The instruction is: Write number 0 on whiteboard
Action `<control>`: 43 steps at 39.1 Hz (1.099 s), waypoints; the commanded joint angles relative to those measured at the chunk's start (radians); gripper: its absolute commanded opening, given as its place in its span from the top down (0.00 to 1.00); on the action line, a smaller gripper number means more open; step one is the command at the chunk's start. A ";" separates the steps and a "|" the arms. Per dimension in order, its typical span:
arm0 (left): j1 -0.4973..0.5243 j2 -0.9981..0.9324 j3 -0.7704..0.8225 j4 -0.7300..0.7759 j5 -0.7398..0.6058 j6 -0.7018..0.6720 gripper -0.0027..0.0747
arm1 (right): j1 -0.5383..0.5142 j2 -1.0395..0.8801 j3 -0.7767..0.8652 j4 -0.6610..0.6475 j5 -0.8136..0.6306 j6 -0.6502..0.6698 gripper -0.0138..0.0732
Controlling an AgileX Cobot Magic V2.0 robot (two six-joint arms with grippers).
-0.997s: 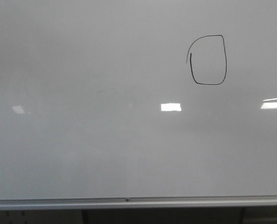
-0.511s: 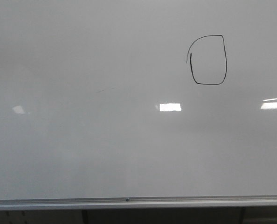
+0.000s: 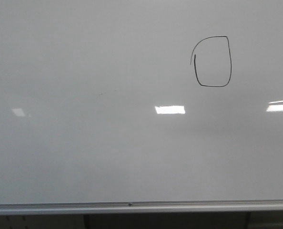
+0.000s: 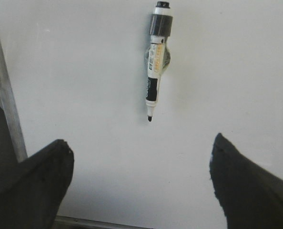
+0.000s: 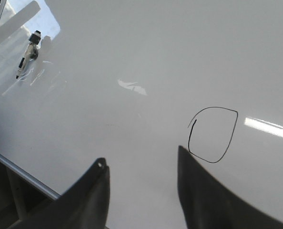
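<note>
The whiteboard (image 3: 108, 57) fills the front view, with a silver rail (image 3: 132, 206) along its lower edge. The number 0 (image 3: 212, 62) is a thin black squarish loop at the upper right, its ends overlapping at the left side. It also shows in the right wrist view (image 5: 213, 134), just beyond the fingers. My right gripper (image 5: 141, 155) is open and empty. My left gripper (image 4: 141, 145) is open and empty. A black and white marker (image 4: 156, 71) sits against the board beyond it, uncapped tip toward the gripper. The marker also shows small in the right wrist view (image 5: 27, 53). Neither gripper appears in the front view.
Bright rectangular light reflections (image 3: 170, 109) lie across the board's middle and right edge (image 3: 280, 107). A metal frame edge (image 4: 5, 95) runs along the board in the left wrist view, and the rail (image 5: 22, 174) shows in the right wrist view.
The middle light reflection has widened to the left. The loop and the board have not changed.
</note>
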 commanded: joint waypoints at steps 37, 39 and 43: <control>-0.006 -0.573 0.304 -0.010 -0.207 0.002 0.70 | -0.001 0.009 -0.026 0.014 -0.070 -0.004 0.82; -0.006 -0.573 0.304 -0.010 -0.207 0.002 0.81 | -0.001 0.009 -0.026 0.014 -0.070 -0.004 0.87; -0.006 -0.573 0.304 -0.010 -0.207 0.002 0.99 | -0.001 0.009 -0.026 0.014 -0.070 -0.004 0.92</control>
